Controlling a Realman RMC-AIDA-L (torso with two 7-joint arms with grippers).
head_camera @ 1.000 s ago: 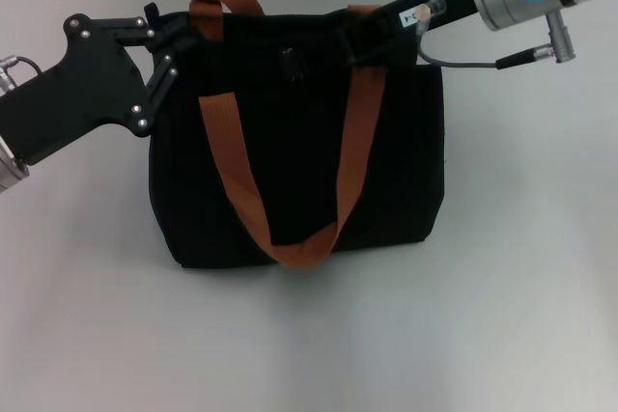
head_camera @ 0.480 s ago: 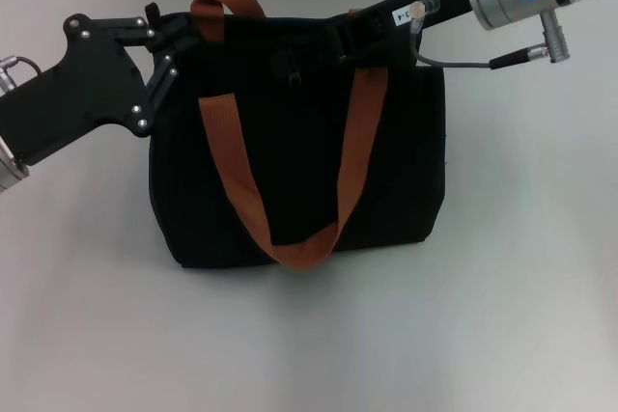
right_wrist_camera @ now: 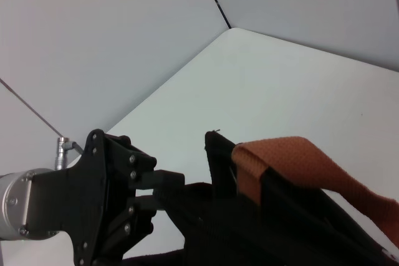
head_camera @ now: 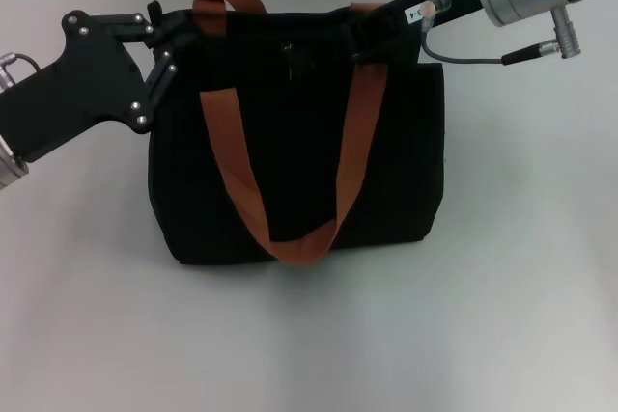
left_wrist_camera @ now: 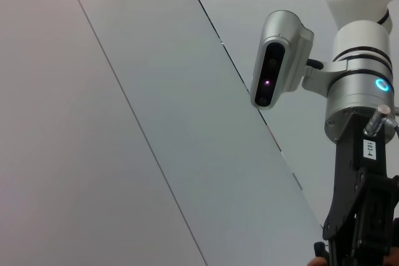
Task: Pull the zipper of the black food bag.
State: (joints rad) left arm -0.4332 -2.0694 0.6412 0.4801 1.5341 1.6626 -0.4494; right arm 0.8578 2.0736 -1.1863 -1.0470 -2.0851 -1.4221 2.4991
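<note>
The black food bag [head_camera: 290, 142] lies on the white table, its orange-brown strap handles [head_camera: 227, 151] draped over its face. My left gripper [head_camera: 179, 34] is shut on the bag's top left corner; the right wrist view shows it [right_wrist_camera: 159, 191] pinching the black fabric [right_wrist_camera: 249, 228] beside a strap [right_wrist_camera: 293, 160]. My right gripper [head_camera: 359, 34] reaches in from the upper right and its tip is at the middle of the bag's upper part, between the straps. The zipper's silver pull tab does not show; black gripper and black fabric merge there.
The white table [head_camera: 502, 287] spreads around the bag, with a grey wall behind it. A grey cable [head_camera: 463, 57] hangs from my right wrist above the bag's right corner. The left wrist view shows the wall, my right wrist camera [left_wrist_camera: 274, 66] and my right arm [left_wrist_camera: 361, 216].
My right arm has shifted slightly to the right. The left gripper keeps its hold.
</note>
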